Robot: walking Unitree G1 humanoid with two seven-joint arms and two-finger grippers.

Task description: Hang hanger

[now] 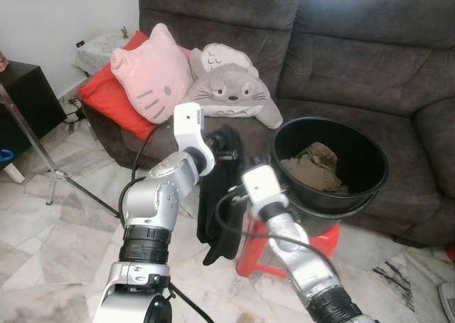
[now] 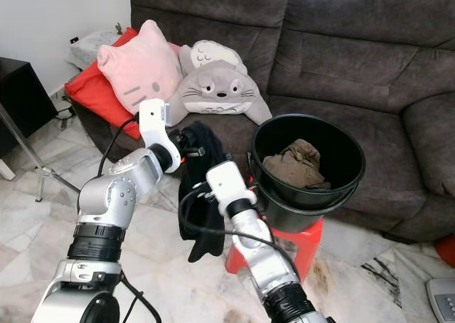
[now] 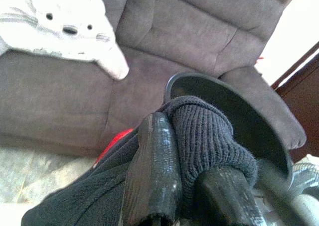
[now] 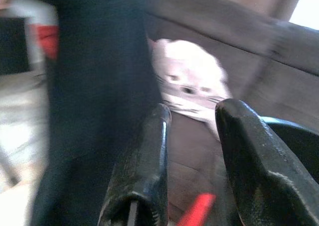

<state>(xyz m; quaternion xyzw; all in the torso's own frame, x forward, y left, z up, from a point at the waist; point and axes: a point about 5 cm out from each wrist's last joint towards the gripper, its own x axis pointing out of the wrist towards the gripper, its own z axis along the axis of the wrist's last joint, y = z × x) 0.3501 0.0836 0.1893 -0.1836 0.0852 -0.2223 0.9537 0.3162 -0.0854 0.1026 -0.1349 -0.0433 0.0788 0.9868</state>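
Note:
A black knitted garment (image 1: 219, 216) hangs in front of the sofa, pinched at its top by my left gripper (image 1: 226, 154). In the left wrist view the two black fingers (image 3: 152, 171) are shut on a fold of the knit (image 3: 204, 136). No hanger can be made out under the cloth. My right gripper (image 1: 229, 198) sits just right of the garment at mid height. Its fingers (image 4: 144, 171) stand open with nothing between them, and the dark garment (image 4: 94, 86) hangs blurred beside them.
A black bucket (image 1: 377, 168) holding brown clothes stands on a red stool (image 1: 323, 241) right of my arms. Behind is a grey sofa (image 1: 355, 60) with pink, grey and red cushions (image 1: 149, 81). A tripod leg (image 1: 43, 159) and a black cabinet (image 1: 25, 95) stand at the left.

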